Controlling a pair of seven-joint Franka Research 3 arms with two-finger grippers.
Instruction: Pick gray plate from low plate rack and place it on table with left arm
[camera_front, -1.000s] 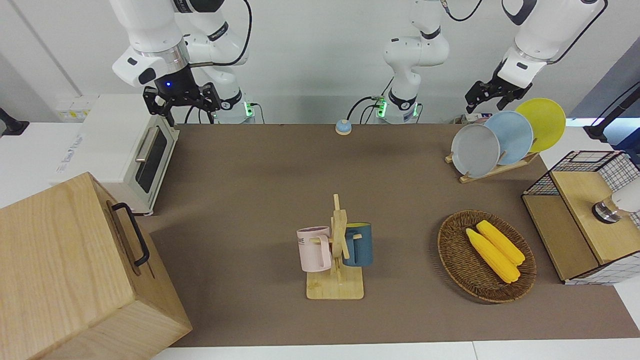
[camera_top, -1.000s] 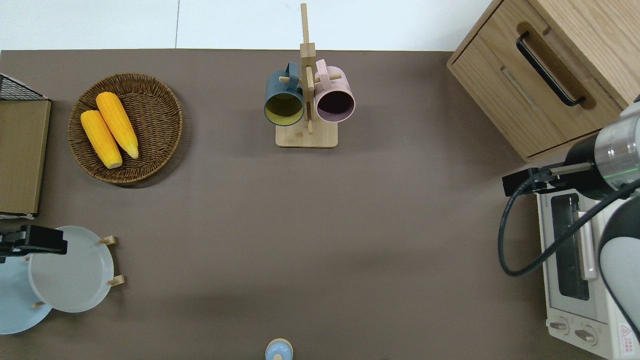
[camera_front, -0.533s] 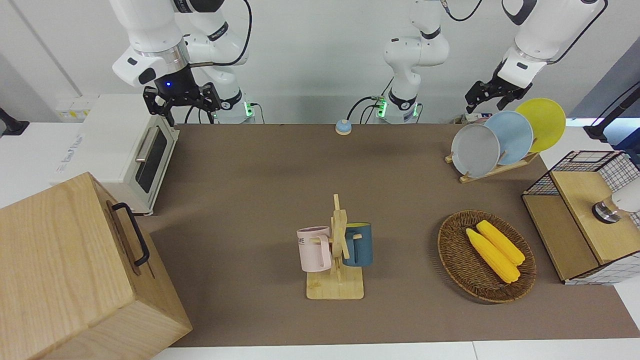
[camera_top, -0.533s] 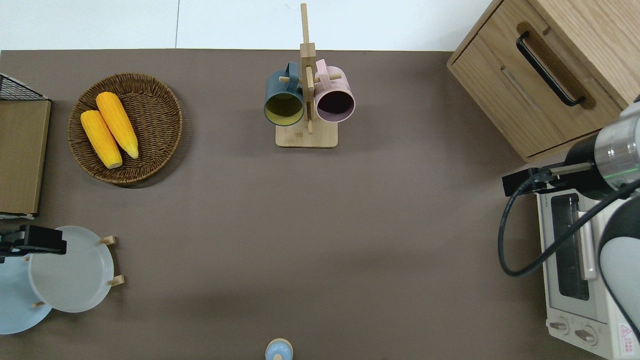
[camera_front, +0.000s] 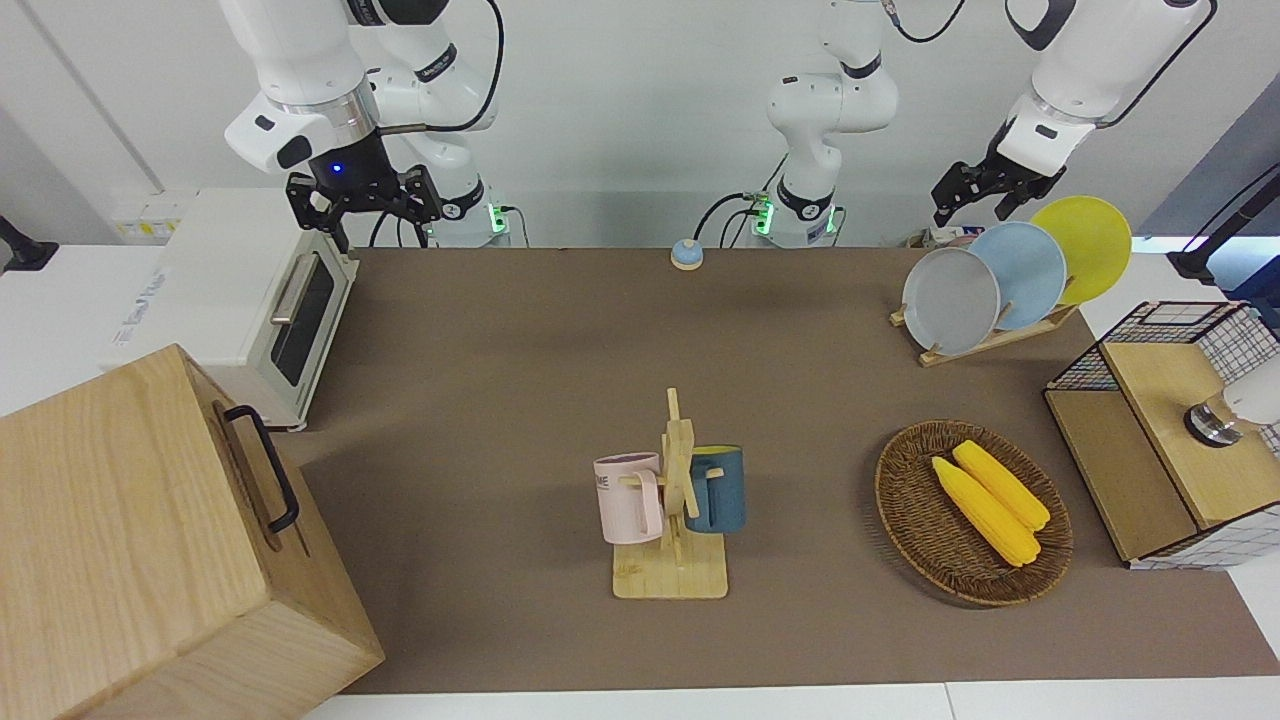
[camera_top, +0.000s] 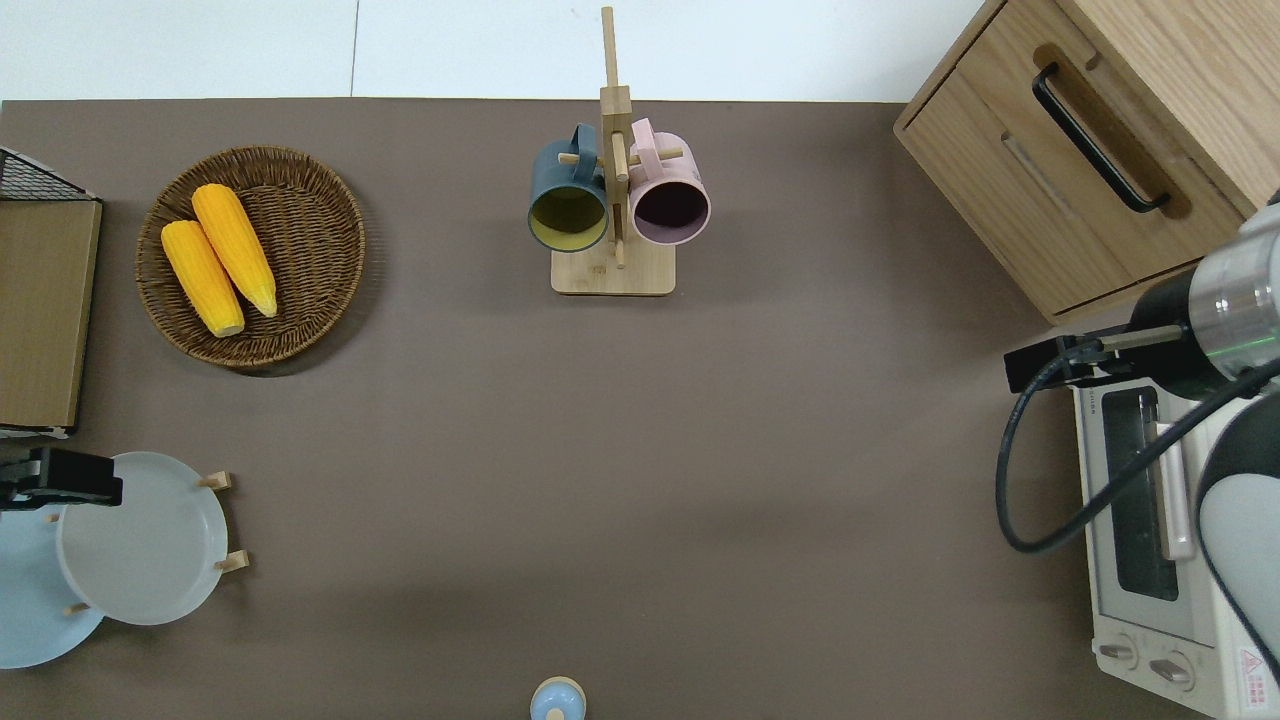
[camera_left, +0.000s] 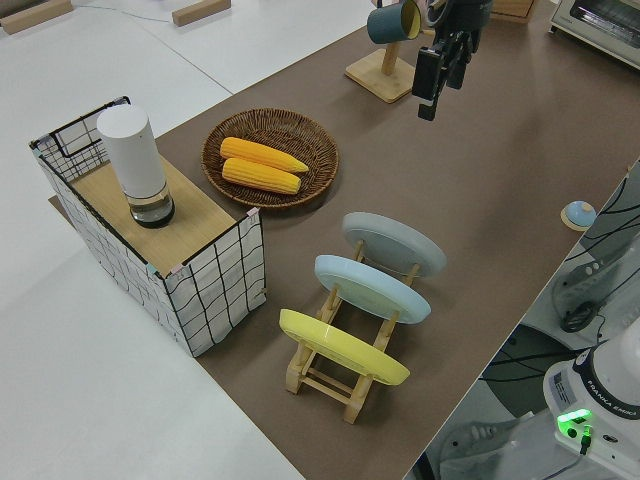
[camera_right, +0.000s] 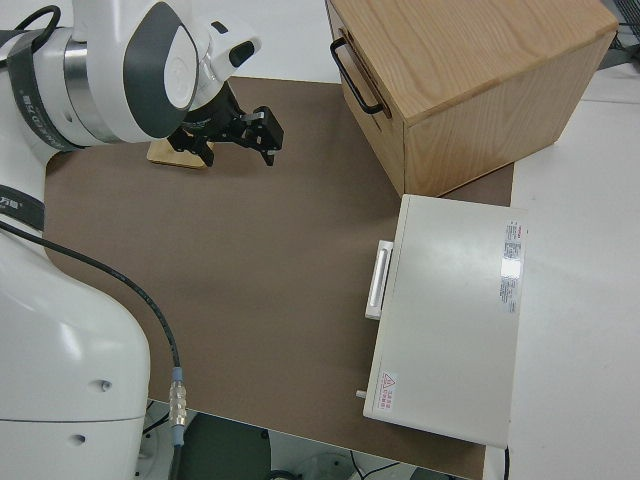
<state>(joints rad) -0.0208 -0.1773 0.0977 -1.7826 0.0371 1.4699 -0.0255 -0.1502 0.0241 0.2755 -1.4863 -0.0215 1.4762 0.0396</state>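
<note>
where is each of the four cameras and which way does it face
Front: across the table, facing both arms; left gripper above the low plate rack, right arm parked.
Overhead: straight down; left gripper at the gray plate edge.
Left side: raised at the left arm's end, looking along the table.
Right side: above the right arm, over the toaster oven.
Front and overhead share the basket.

Counter (camera_top: 700, 450), top-down stock
Gray plate (camera_top: 140, 540) leaning in rack (camera_top: 225, 520); left hand (camera_top: 60, 478) over its rim; basket (camera_top: 300, 200) with two corn cobs (camera_top: 218, 258); mug stand (camera_top: 612, 270).
</note>
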